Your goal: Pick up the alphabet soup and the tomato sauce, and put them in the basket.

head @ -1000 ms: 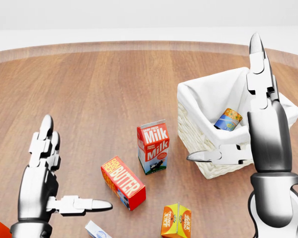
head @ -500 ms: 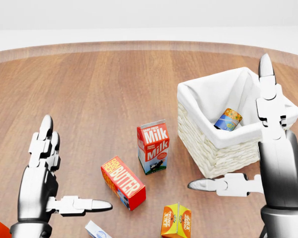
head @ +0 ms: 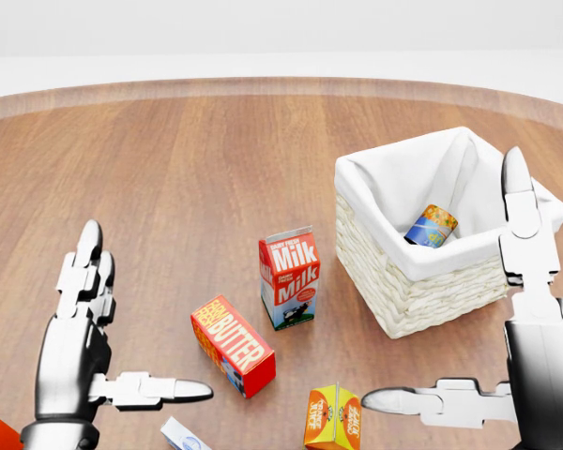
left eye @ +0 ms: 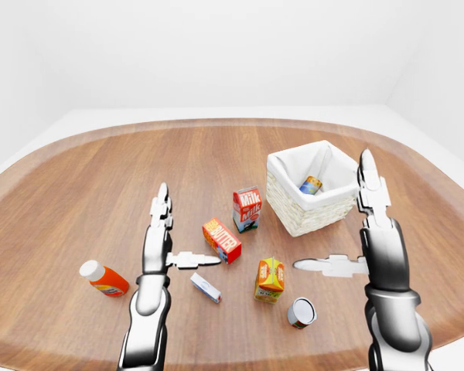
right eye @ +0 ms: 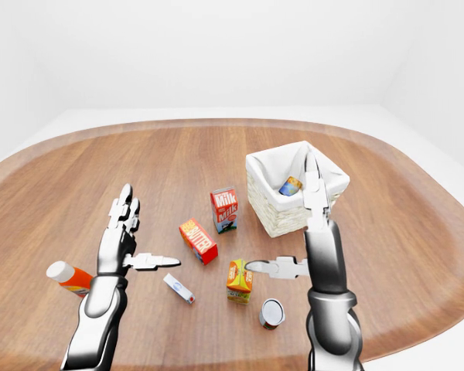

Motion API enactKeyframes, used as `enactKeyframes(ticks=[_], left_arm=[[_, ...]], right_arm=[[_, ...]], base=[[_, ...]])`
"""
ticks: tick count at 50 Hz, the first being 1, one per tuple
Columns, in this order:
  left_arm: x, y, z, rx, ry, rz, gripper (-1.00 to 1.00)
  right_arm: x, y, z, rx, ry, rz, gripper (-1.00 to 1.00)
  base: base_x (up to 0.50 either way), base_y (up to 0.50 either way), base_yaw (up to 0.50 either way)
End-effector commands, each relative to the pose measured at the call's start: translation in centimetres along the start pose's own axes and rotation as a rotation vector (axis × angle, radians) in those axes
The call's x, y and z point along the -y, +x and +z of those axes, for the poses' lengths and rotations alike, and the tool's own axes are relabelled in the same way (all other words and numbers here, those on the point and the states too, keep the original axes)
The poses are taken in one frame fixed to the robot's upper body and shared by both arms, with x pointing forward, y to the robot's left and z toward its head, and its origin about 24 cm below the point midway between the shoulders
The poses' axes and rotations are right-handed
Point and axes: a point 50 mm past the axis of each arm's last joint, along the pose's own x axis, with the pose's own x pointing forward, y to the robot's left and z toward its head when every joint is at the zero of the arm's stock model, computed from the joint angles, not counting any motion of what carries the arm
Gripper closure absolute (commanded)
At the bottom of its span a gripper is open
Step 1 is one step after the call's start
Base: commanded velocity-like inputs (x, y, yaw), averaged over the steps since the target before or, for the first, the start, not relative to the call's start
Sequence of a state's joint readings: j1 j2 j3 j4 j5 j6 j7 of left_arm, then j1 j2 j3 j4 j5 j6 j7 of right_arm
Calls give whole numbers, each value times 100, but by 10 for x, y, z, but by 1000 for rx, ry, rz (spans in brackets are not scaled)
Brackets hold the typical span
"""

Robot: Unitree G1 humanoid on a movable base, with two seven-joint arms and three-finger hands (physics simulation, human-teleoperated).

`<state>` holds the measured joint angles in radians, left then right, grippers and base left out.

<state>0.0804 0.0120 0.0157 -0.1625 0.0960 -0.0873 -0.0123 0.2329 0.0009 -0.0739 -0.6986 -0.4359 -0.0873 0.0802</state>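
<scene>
A bare simulated test room, no home or shop: blank white walls [left eye: 216, 46] and floor ring one rounded wooden surface [left eye: 100, 178]. Groceries lie loose between each robot hand, a milk carton [left eye: 247, 209] and butter box [left eye: 222, 239] among them.

Rounded wooden tabletop [left eye: 100, 178], paler rim band; plain white walls [left eye: 216, 54] beyond; even, soft light.
</scene>
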Motion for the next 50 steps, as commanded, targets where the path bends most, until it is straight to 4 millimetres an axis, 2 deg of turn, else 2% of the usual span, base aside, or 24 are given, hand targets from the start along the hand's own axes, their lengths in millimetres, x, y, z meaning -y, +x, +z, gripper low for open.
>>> enactKeyframes(ticks=[1, 3, 9, 11, 13, 16, 24, 32, 33, 42, 46, 50], left_arm=[[0, 0, -1, -2, 0, -1, -100], [0, 0, 0, 1, 1, -1, -100], [0, 0, 1, 5, 0, 2, -100], [0, 0, 1, 4, 0, 4, -100], [-1, 0, 2, 8, 0, 6, -100], [-1, 1, 2, 10, -1, 8, -100], [-2, 2, 3, 12, -3, 13, -100], [-2, 2, 4, 18, -6, 18, -100], [-2, 2, 4, 18, -6, 18, -100], [-2, 2, 3, 16, -7, 19, -100], [-2, 2, 2, 12, -7, 16, -100], [-2, 2, 2, 11, -6, 14, -100]], right_arm=[[-2, -13, -9, -77, 25, 17, -100], [-4, -18, -15, -118, 37, 25, -100], [-6, -21, -18, -138, 43, 34, -100], [-10, -26, -28, -189, 45, 42, -100], [-9, -25, -22, -168, 51, 47, -100], [-12, -28, -27, -195, 53, 52, -100], [-10, -32, -23, -192, 59, 58, -100], [-13, -38, -28, -233, 61, 70, -100], [-16, -42, -35, -269, 59, 74, -100], [-17, -49, -33, -289, 70, 87, -100], [-24, -59, -45, -361, 58, 101, -100], [-23, -60, -41, -352, 62, 107, -100]], base=[[0, 0, 0], [0, 0, 0], [0, 0, 0], [0, 0, 0], [0, 0, 0], [0, 0, 0], [0, 0, 0], [0, 0, 0], [0, 0, 0], [0, 0, 0], [0, 0, 0], [0, 0, 0]])
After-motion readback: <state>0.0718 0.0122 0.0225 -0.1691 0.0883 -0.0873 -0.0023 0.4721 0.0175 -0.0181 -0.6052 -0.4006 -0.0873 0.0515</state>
